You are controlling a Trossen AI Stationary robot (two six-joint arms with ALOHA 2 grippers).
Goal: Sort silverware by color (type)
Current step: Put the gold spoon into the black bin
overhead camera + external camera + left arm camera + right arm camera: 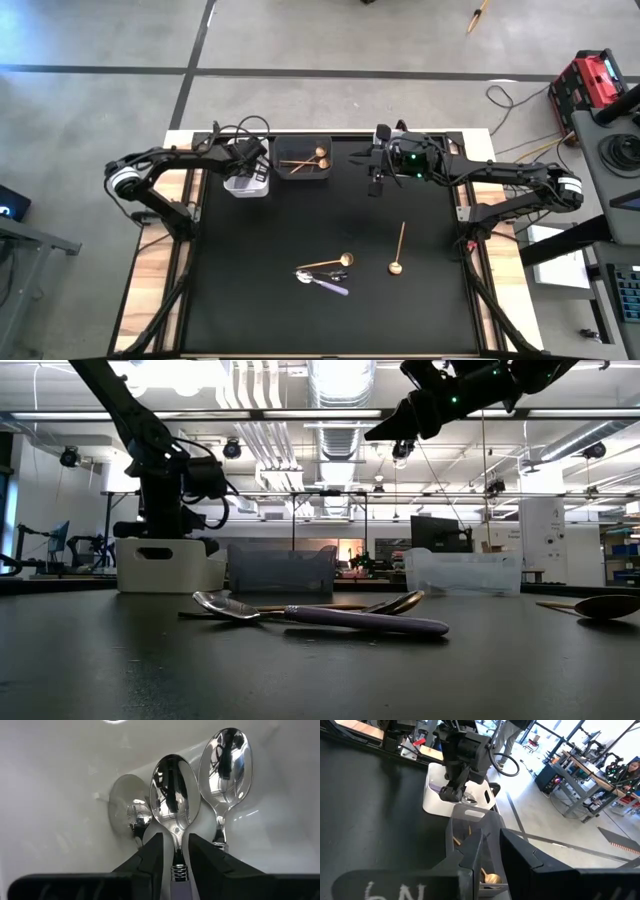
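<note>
Two dark arms reach over the black desk (250, 260) from either side. Along its far edge stand a white bin (247, 183) and a dark bin (304, 157); the low view shows a clear bin (463, 571) as well. The left tool (175, 856) hangs down into the white bin, its fingers (150, 855) parted a little on either side of the neck of a silver spoon (175, 800), not pressing on it; a second silver spoon (225, 765) lies just beside, against the white wall. The right tool (490, 851) hovers high above the desk near the dark bin, its fingers set with a narrow gap and nothing between them. Two gold spoons (312, 158) lie in the dark bin. Near the middle of the desk a gold spoon (328, 262) and a lilac-handled spoon (322, 282) lie touching, with another gold spoon (399, 250) apart to the right.
</note>
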